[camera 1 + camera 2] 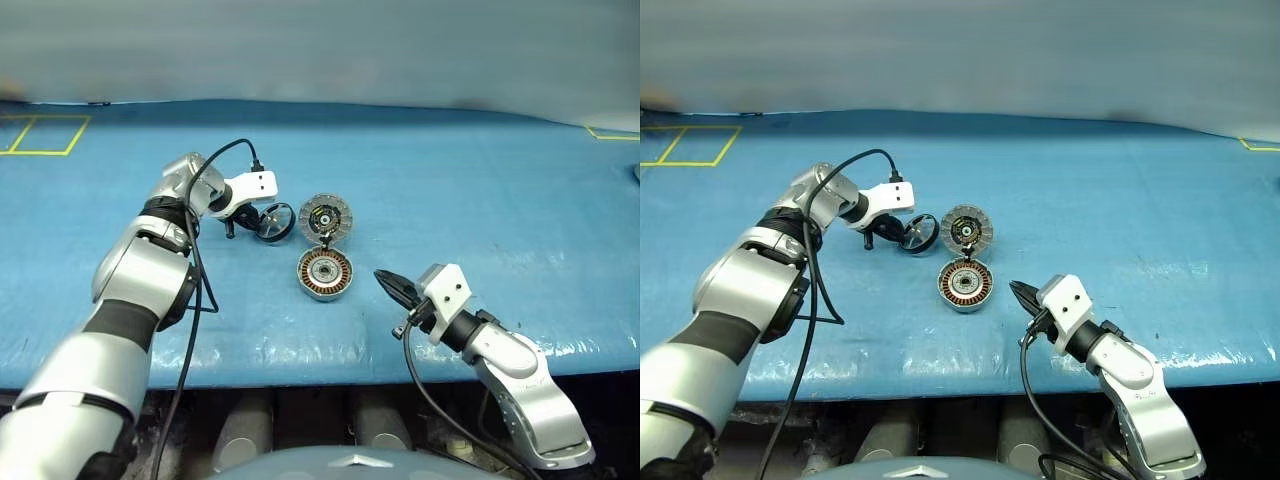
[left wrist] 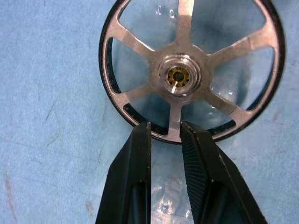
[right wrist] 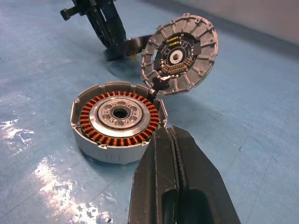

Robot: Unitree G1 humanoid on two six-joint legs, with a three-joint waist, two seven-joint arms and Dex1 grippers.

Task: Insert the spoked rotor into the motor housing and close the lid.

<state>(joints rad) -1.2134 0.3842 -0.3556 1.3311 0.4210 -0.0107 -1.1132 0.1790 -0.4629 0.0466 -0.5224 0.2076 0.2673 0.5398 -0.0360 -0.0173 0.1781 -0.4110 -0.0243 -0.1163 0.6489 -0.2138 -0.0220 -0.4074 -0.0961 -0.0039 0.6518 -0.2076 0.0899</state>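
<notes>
the left gripper (image 2: 166, 133) had its two black fingers part open at the rim of the spoked rotor (image 2: 189, 70), one finger on each side of a silvery spoke where it met the black ring. in the head views the rotor (image 1: 275, 222) stood tilted up on its edge rather than lying flat on the blue worktop (image 1: 480, 200), which suggested the rim grip would be there to tip and raise it. holding it by the edge would leave the hub and the underside free, probably so it could go down over the centre of the housing without the fingers getting in the way.

the motor housing (image 1: 325, 273) sat on the worktop just to the right of the rotor and a little nearer the robot, with its copper windings and silver centre (image 3: 119, 112) facing up and nothing in it. the lid (image 1: 326, 217) stood swung open behind it, joined at the rim and leaning back, its ribbed inner face with the dark centre turned towards the camera; that kept the cup clear for loading.

the right gripper (image 3: 173, 140) was fully closed on nothing, hovering near the housing's right side and pointing at it, apart from it. it looked parked there, ready to steady the housing or push the lid over later.

the rotor was not yet in, and the lid was not yet shut.
</notes>
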